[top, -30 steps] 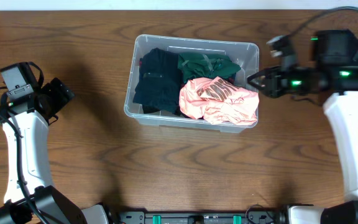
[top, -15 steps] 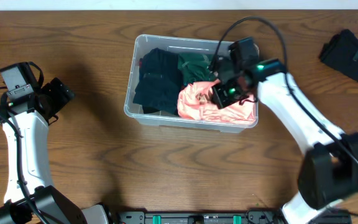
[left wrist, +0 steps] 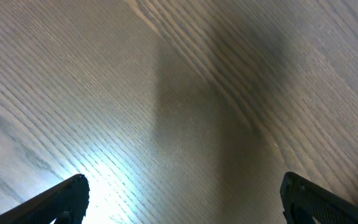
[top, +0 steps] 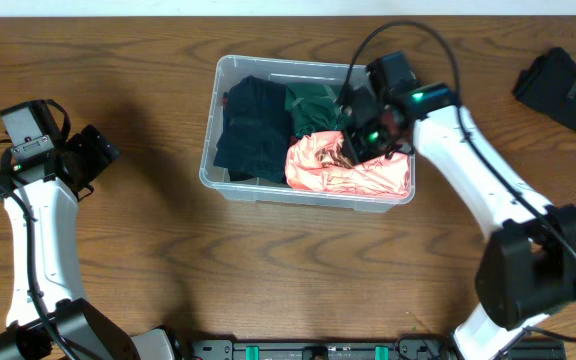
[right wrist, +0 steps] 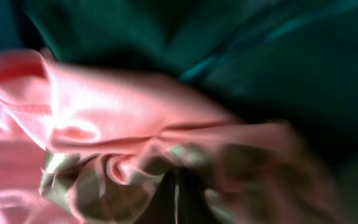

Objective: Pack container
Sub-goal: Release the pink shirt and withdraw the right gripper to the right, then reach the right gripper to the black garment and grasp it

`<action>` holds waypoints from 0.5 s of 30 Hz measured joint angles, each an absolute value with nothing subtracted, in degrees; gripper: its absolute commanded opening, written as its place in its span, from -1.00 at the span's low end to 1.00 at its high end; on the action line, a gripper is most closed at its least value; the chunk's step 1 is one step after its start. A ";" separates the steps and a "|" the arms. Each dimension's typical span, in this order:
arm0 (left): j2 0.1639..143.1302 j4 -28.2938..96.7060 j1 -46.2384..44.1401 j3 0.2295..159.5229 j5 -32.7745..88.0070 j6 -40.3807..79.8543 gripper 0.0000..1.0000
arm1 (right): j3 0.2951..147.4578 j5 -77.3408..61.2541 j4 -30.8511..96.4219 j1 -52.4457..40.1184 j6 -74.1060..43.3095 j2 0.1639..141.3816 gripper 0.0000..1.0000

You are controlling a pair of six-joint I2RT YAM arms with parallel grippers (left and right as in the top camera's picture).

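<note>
The container [top: 313,67], a clear plastic tub, stands at the table's centre back. It holds a dark navy garment [top: 248,130] on the left, a green garment [top: 313,104] at the back and a pink garment [top: 328,172] at the front right. My right gripper [top: 354,140] is inside the tub, its fingers together and pressed into the pink garment [right wrist: 104,112] just below the green one [right wrist: 260,43]. The closed fingertips [right wrist: 176,199] show dark among the pink folds. My left gripper [top: 103,150] is open and empty over bare wood [left wrist: 182,193] at the far left.
A folded black garment [top: 560,88] lies on the table at the far right back. The wooden tabletop [top: 298,270] stretches in front of the tub. The right arm's cable arches over the tub's right end.
My right arm swung in from the far right into the tub, uncovering the black garment, and now pushes on the pink garment, which has bunched leftward. The left arm has not moved.
</note>
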State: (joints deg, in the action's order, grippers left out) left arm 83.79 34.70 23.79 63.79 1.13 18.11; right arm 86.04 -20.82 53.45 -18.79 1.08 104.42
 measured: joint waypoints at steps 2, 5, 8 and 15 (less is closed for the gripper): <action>83.79 34.72 23.79 63.79 1.13 18.11 0.96 | 88.86 -20.49 53.71 -15.86 0.84 102.00 0.40; 83.79 34.70 23.79 63.79 1.13 18.11 0.96 | 92.71 -19.35 53.15 -9.67 0.30 97.32 0.72; 83.79 34.72 23.79 63.79 1.13 18.13 0.96 | 95.04 -18.17 52.16 -1.72 -0.54 93.23 0.82; 83.79 34.70 23.79 63.79 1.15 18.13 0.96 | 95.59 -18.17 47.68 16.47 -1.28 96.25 0.94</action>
